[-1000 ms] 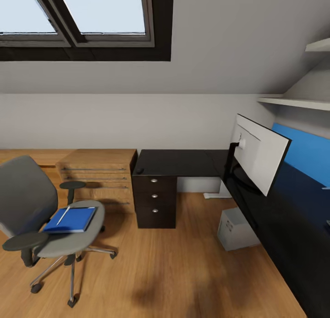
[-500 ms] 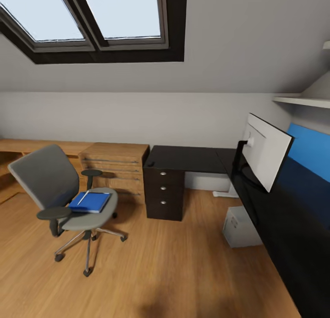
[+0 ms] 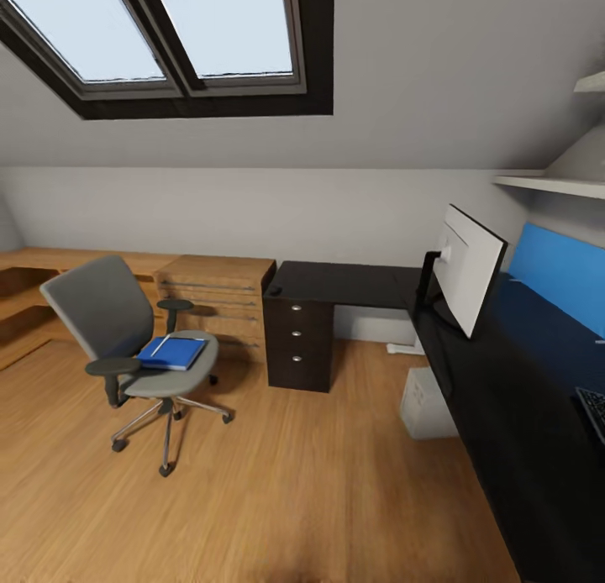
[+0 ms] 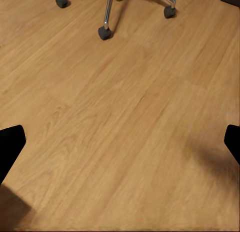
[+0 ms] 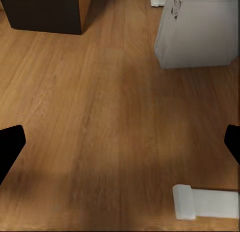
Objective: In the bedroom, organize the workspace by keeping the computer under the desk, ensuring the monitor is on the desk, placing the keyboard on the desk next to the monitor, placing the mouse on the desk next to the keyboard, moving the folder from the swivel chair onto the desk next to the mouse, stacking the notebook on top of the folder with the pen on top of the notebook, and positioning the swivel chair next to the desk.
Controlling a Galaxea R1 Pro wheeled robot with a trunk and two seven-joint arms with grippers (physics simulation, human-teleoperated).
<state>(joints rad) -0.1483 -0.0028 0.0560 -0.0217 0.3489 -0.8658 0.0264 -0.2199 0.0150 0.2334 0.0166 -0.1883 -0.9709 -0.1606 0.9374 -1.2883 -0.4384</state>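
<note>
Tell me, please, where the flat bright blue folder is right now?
In the head view, the flat bright blue folder lies on the grey swivel chair's seat at the left, beside the wooden drawer unit.

Desk (image 3: 353, 285) carries monitor (image 3: 467, 268); swivel chair (image 3: 126, 331) bears folder (image 3: 172, 353)

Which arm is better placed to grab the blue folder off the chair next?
Probably the left. The folder lies on the swivel chair at the robot's left, and the left wrist view shows the chair's castors close ahead. The right wrist view faces the computer. Both jaws are open.
</note>
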